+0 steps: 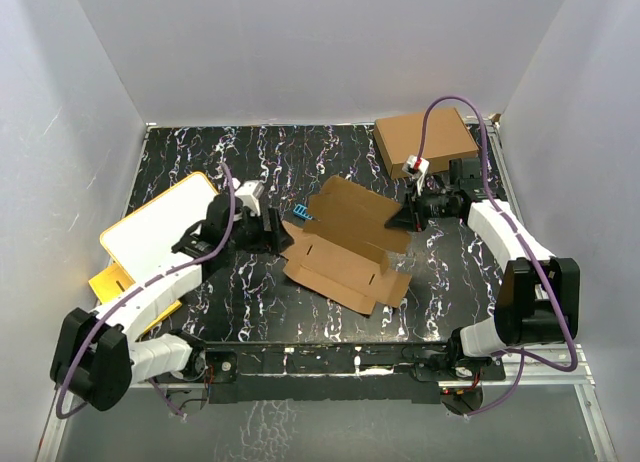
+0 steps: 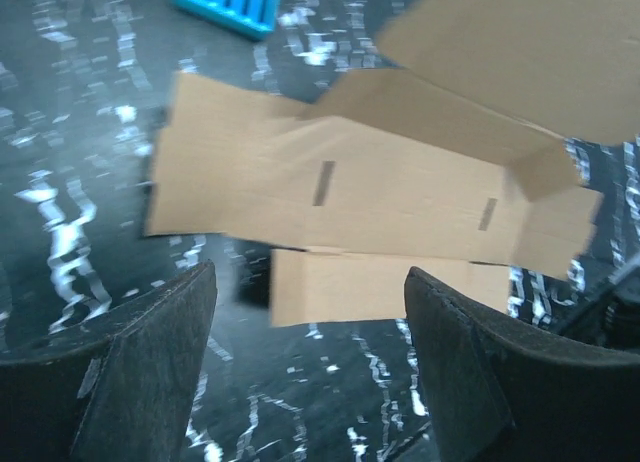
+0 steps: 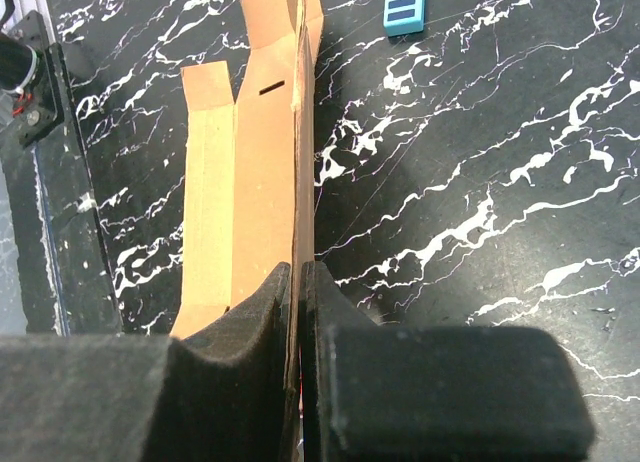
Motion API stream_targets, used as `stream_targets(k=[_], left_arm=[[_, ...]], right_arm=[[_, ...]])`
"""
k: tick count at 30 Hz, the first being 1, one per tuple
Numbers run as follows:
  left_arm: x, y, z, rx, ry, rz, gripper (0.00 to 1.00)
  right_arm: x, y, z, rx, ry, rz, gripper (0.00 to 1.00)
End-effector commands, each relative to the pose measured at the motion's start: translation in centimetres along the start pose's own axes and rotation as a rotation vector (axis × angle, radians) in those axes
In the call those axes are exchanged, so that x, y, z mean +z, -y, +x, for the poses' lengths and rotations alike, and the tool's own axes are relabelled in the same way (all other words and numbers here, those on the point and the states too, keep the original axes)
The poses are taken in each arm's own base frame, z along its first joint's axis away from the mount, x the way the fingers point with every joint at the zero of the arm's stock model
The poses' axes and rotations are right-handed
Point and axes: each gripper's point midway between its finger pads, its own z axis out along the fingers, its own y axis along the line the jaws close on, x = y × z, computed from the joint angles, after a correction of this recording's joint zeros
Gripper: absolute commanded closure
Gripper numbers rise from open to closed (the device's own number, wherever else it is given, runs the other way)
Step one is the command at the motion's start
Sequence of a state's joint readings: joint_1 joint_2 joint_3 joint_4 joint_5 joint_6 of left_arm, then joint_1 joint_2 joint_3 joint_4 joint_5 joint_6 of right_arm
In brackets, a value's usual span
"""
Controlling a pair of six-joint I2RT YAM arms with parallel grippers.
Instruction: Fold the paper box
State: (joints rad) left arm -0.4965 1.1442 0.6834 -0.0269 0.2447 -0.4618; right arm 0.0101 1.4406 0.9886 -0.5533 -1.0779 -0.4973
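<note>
Black bench (image 1: 250,162) veined with white, walled in pale grey on three sides. At mid-bench, the paper box (image 1: 345,247): plain brown die-cut cardboard, half raised, one broad panel tilted up toward the back, another long panel and its flaps spread low toward the near edge, two small slots cut in the middle strip. Just behind its left end, flat on the marbling and apart from the cardboard, a small blue ribbed piece (image 1: 300,214).

Left claw (image 2: 310,282) open, fingers (image 2: 150,372) spread wide, aimed at the left end of the cardboard, gripping nothing. From the left wrist view, nearest flap just beyond the gap between the dark pads, touching neither as far as visible.

Right claw (image 3: 298,282) closed, pinching the right-hand edge of the paper box. From the right wrist view, sheet edge-on, clamped between both foam pads and running straight away from the camera; upright panel on its left side, one slot in it, one short flap beside that.

At the back right corner, well apart from the folding, a larger ready-made brown box (image 1: 425,142), closed and flat on the bench. At the left side, a white board (image 1: 160,227) with a yellow rim, lying skewed, near corner hidden behind the left arm (image 1: 150,292). Whether resting wholly on the bench or partly past its edge, cannot tell.
</note>
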Motion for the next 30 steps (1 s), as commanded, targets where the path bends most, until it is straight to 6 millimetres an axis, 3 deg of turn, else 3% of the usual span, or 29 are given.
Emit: stream_targets(k=[1, 4, 6, 8, 10, 12, 15, 21, 30], left_arm=[[-1.2, -4.5, 0.9, -0.022, -0.081, -0.165, 0.28], [-0.5, -5.5, 0.6, -0.035, -0.095, -0.186, 0.35], [0.0, -5.4, 0.8, -0.045, -0.119, -0.173, 0.54], [0.2, -4.7, 1.4, -0.075, -0.148, -0.133, 0.63], [0.4, -3.5, 2.6, -0.12, -0.165, -0.053, 0.65], [0.7, -2.9, 3.8, -0.169, -0.155, 0.011, 0.74], [1.1, -4.1, 5.8, -0.212, -0.186, -0.029, 0.86], [2.0, -3.2, 7.1, -0.239, -0.247, 0.039, 0.92], [2.6, 0.6, 7.7, -0.251, -0.275, 0.21, 0.92]], right_arm=[[-0.4, -0.4, -2.2, -0.138, 0.032, -0.04, 0.92], [-0.2, -0.3, -2.1, -0.153, 0.02, -0.047, 0.92], [-0.1, -0.4, -2.3, -0.162, 0.02, -0.053, 0.92], [0.0, -0.4, -2.4, -0.168, 0.02, -0.055, 0.92], [0.1, -0.4, -2.4, -0.166, 0.019, -0.058, 0.92], [0.2, -0.7, -2.3, -0.162, 0.022, -0.069, 0.92], [0.1, -0.8, -2.3, -0.164, 0.023, -0.072, 0.92], [0.3, -1.0, -2.0, -0.155, 0.023, -0.08, 0.92], [0.7, -1.5, -1.3, -0.137, 0.015, -0.099, 0.92]])
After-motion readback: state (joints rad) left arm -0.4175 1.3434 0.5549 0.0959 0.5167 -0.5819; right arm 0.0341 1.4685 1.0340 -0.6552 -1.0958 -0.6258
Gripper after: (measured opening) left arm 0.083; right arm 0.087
